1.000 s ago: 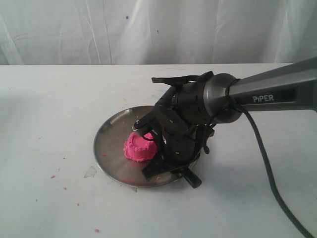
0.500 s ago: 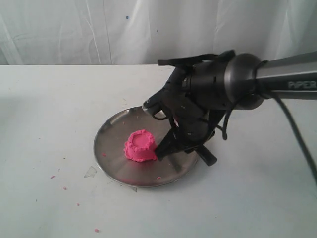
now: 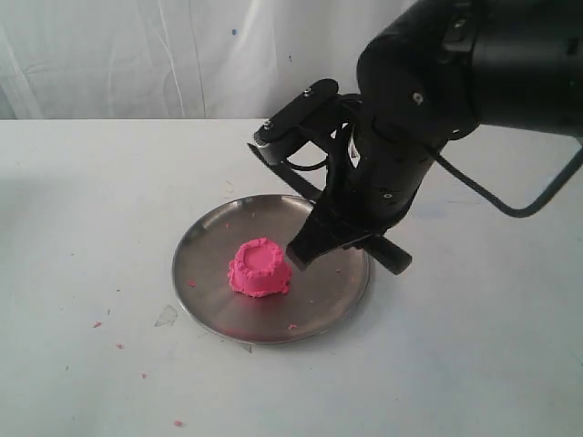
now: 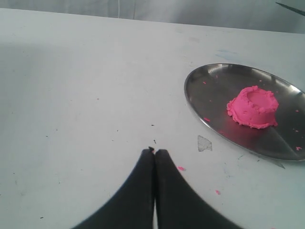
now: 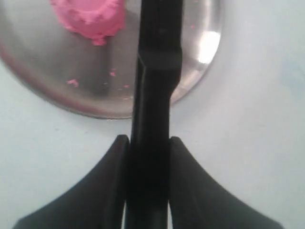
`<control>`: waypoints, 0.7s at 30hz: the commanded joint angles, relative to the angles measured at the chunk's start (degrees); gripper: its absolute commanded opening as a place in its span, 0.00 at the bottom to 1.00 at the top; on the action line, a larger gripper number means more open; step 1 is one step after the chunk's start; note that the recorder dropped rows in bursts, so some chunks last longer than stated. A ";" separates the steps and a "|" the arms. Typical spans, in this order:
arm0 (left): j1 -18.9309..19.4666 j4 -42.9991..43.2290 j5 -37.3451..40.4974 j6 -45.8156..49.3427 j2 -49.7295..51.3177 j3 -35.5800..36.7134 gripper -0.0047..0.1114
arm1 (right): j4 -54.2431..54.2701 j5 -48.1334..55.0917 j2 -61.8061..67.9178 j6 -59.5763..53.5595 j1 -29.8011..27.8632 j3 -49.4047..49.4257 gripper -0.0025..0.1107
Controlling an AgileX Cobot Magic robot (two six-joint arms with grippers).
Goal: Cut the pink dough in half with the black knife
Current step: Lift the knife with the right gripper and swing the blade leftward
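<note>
The pink dough is one whole cup-shaped mound with a ridged rim, left of centre on the steel plate. My right gripper hangs above the plate's right half, shut on the black knife, whose lower end hovers out by the plate's right rim. In the right wrist view the knife runs out from between the fingers across the plate, beside the dough. My left gripper is shut and empty over bare table, well apart from the plate and dough.
Pink crumbs and a small clear scrap lie on the white table left of and in front of the plate. A white curtain hangs behind. The right arm's cable loops at the right.
The right arm has risen and swung up off the plate, lifting the knife from low beside the dough. The dough has not moved or changed shape.
</note>
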 commanded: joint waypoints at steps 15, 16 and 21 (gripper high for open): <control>0.20 0.08 -1.49 0.64 -0.29 0.29 0.04 | 28.08 2.96 -4.42 -23.85 -0.70 -0.29 0.02; 0.20 0.08 -3.89 0.94 -0.29 0.29 0.04 | 29.33 3.68 -4.42 -24.89 -1.33 -0.29 0.02; 0.20 -8.02 -14.49 -14.44 -0.29 0.29 0.04 | 49.66 8.43 -4.42 -37.82 -8.86 -0.05 0.02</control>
